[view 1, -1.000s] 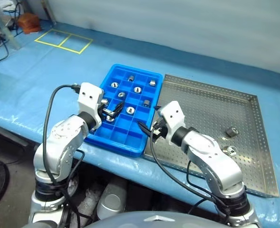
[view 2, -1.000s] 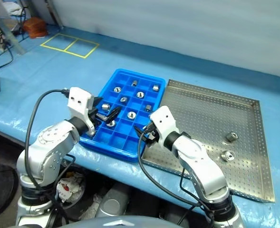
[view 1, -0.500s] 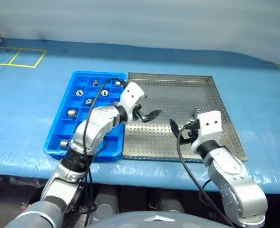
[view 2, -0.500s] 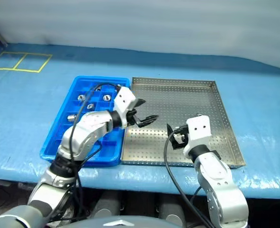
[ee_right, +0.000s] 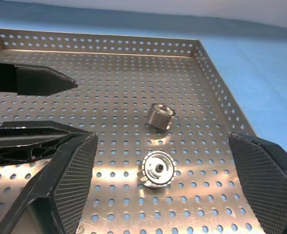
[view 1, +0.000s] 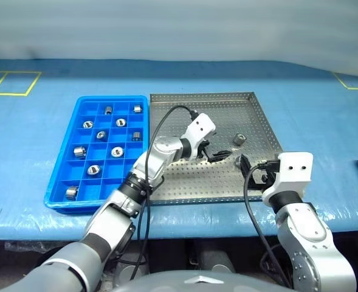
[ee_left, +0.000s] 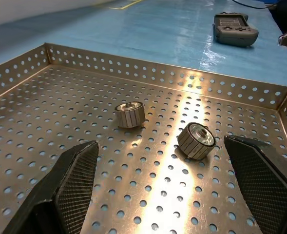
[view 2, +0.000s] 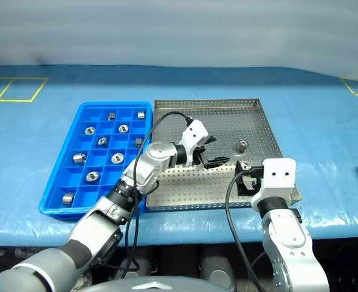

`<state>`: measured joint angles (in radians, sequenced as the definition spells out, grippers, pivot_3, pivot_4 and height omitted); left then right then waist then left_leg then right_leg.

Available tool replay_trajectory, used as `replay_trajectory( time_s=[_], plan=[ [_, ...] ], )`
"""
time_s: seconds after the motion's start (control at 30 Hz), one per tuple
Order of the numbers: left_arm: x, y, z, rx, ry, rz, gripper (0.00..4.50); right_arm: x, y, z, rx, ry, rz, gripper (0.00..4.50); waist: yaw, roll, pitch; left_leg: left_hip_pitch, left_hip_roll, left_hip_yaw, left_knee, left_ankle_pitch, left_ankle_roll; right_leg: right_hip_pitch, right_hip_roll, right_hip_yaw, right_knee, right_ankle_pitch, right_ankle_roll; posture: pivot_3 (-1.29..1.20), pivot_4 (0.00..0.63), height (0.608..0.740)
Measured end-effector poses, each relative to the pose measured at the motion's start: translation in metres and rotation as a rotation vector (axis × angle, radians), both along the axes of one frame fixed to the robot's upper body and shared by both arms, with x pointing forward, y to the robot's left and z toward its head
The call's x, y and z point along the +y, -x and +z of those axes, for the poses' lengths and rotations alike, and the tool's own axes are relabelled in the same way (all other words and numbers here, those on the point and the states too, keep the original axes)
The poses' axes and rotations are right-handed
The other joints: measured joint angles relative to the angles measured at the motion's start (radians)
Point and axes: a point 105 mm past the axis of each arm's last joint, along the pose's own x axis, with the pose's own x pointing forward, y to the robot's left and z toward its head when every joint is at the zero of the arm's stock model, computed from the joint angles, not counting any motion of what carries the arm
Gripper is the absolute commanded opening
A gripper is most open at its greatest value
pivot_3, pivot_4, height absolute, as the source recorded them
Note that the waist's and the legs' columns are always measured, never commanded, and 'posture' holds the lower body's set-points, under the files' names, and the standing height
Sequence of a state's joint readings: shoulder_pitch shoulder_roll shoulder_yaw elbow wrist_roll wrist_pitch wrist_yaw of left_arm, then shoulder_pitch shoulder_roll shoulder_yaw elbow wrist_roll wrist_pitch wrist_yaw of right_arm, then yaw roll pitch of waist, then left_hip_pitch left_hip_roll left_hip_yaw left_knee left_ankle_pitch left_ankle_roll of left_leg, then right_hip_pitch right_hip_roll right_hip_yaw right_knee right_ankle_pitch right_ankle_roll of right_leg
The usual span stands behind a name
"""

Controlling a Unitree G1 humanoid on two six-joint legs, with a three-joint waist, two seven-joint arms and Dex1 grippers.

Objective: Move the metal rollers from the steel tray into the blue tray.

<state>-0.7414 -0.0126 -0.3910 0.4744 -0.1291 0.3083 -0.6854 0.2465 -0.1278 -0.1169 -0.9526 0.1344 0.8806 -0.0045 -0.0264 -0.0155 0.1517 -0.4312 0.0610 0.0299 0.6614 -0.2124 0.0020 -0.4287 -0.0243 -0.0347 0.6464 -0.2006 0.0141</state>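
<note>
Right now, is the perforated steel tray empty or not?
Not empty: two shiny metal rollers lie on the perforated steel tray.

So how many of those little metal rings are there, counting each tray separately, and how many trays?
In the blue tray, metal rollers: 10
In the steel tray, metal rollers: 2
Trays: 2
Total: 12 rollers and 2 trays, 14 things.

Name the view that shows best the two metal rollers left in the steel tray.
The left wrist view: both metal rollers lie large and unblocked on the steel tray. The right wrist view shows them clearly too. In the eye views, one is small and the other hides near the right gripper.
</note>
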Motion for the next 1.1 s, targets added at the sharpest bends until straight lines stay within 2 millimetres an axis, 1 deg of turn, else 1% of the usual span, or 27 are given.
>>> replay_trajectory(
  time_s=[0.2, 0.33, 0.5, 0.7, 0.87, 0.97, 1.1],
  plan=[
    [-0.021, 0.002, -0.007, -0.021, -0.019, -0.06, 4.47, -0.004, 0.006, -0.005, 0.017, -0.006, -0.044, 4.5, -0.016, 0.0, 0.0, 0.0, 0.0, 0.001, -0.001, 0.0, 0.0, 0.0, 0.0, 0.001, 0.0, 0.0, 0.0, -0.19, 0.15, 0.74],
    [-0.028, 0.002, -0.013, -0.042, -0.042, -0.083, 4.47, -0.002, 0.01, -0.004, 0.013, -0.019, -0.053, 4.5, -0.033, 0.0, 0.0, 0.0, 0.0, 0.001, -0.001, 0.0, 0.001, -0.001, 0.0, 0.001, 0.0, 0.0, 0.0, -0.2, 0.15, 0.74],
    [-0.026, -0.004, -0.024, -0.071, -0.094, -0.073, 4.47, -0.004, 0.014, -0.005, 0.017, -0.007, -0.069, 4.5, -0.053, 0.0, 0.0, 0.0, 0.0, 0.001, -0.001, 0.0, 0.001, -0.001, 0.0, 0.001, 0.0, 0.0, 0.0, -0.22, 0.15, 0.74],
    [-0.021, -0.011, -0.034, -0.101, -0.143, -0.035, 4.47, -0.003, 0.015, -0.005, 0.015, -0.007, -0.069, 4.5, -0.062, 0.0, 0.0, 0.0, 0.0, 0.001, -0.001, 0.0, 0.001, -0.001, -0.001, 0.001, -0.001, 0.0, 0.0, -0.25, 0.15, 0.74],
    [-0.017, -0.012, -0.043, -0.106, -0.169, -0.027, 4.47, -0.002, 0.016, -0.005, 0.006, -0.012, -0.074, 4.5, -0.07, 0.0, 0.0, 0.0, 0.0, 0.002, -0.003, 0.0, 0.001, -0.001, -0.001, 0.001, -0.001, 0.0, 0.0, -0.27, 0.15, 0.74],
    [-0.017, -0.01, -0.044, -0.108, -0.17, -0.041, 4.47, -0.003, 0.018, -0.006, 0.009, -0.01, -0.084, 4.5, -0.076, 0.0, 0.0, 0.0, 0.0, 0.002, -0.003, 0.0, 0.001, -0.001, -0.001, 0.001, -0.001, 0.0, 0.0, -0.29, 0.15, 0.74],
    [-0.019, -0.007, -0.044, -0.113, -0.162, -0.072, 4.47, -0.004, 0.02, -0.007, 0.005, -0.009, -0.099, 4.5, -0.096, 0.0, 0.0, 0.0, 0.0, 0.002, -0.003, 0.0, 0.001, -0.001, -0.001, 0.001, -0.001, 0.0, 0.0, -0.3, 0.15, 0.74]
  ],
)
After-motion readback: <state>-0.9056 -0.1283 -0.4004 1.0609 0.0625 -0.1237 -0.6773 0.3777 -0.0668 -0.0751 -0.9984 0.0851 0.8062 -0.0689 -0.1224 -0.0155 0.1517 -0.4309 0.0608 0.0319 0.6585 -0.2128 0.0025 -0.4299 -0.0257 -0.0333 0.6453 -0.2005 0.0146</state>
